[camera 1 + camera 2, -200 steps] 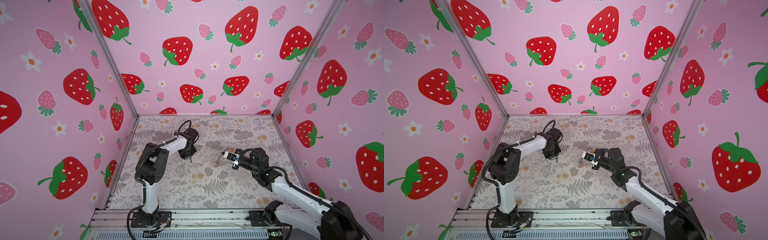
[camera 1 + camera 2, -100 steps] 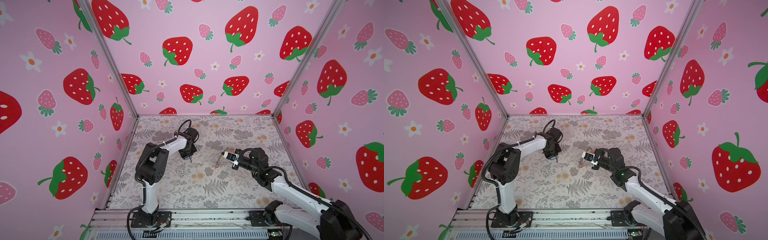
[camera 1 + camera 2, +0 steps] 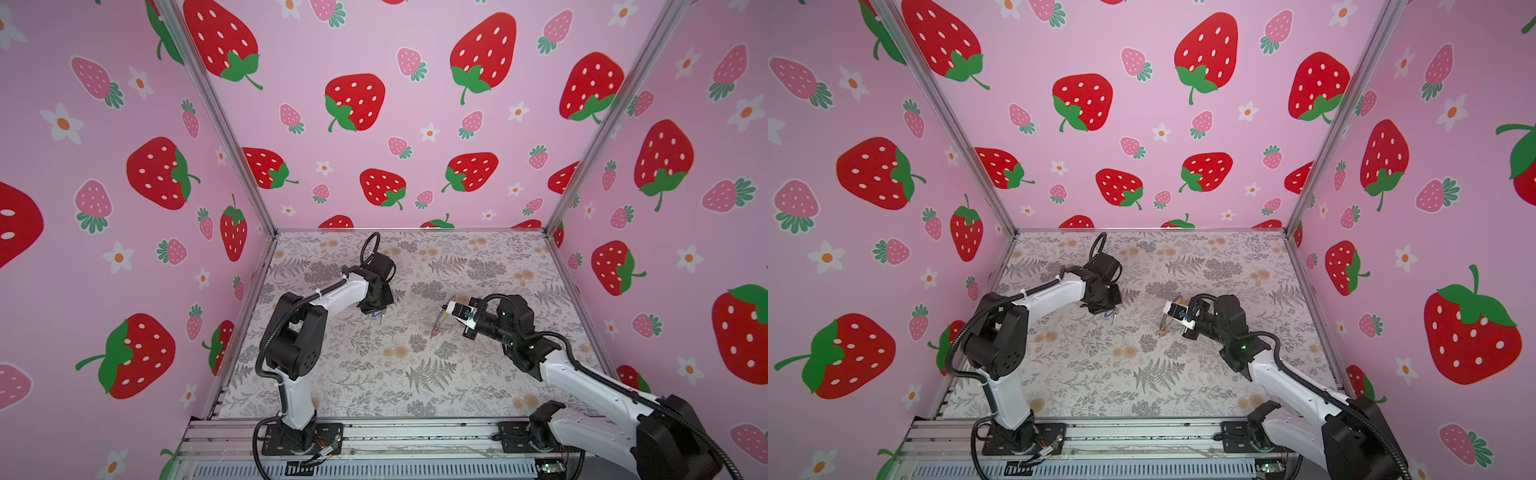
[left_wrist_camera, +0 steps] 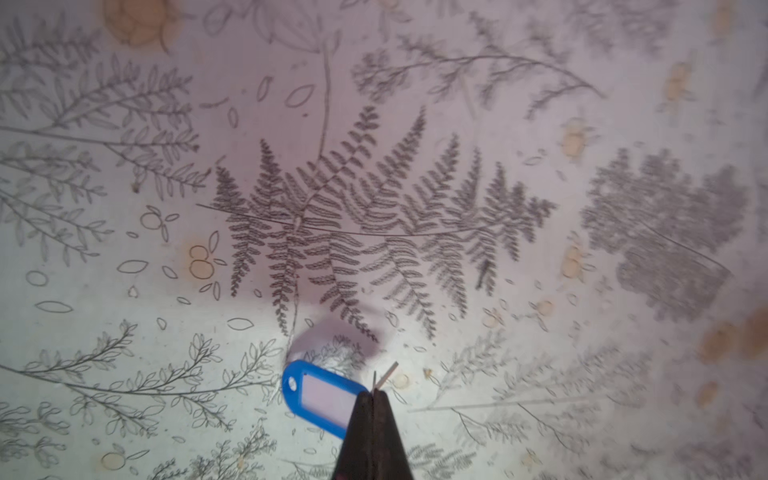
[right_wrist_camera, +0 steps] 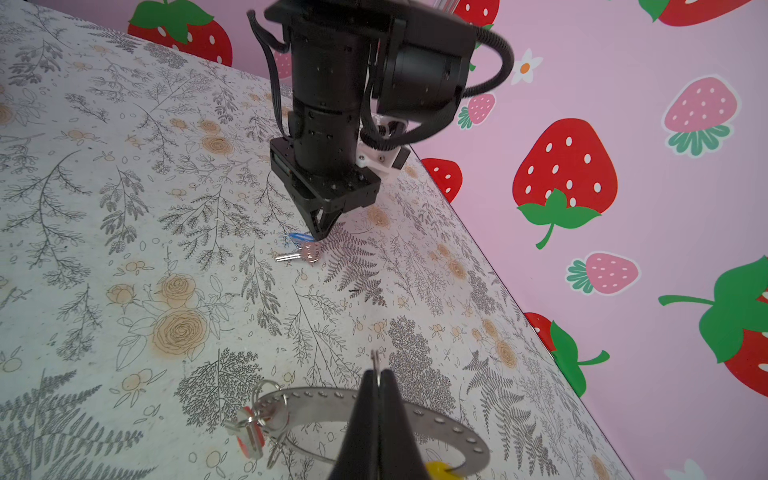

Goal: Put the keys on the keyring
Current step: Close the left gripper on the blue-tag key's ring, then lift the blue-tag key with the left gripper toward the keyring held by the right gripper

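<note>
One key of two done: red key [image 5: 249, 436] hangs on the keyring [image 5: 316, 395] clamped in the right hand [image 5: 376, 374]; blue key [image 5: 301, 252] outstanding, lifted off the desk [image 5: 124, 208], left hand [image 4: 374, 395] pinched shut on its loop.

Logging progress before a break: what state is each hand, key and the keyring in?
left hand: shut on the small ring of the blue key.
right hand: shut on the keyring.
keyring: gripped, carrying the red key.
red key: hanging on the keyring.
blue key: held just above the table, off the keyring.
</note>
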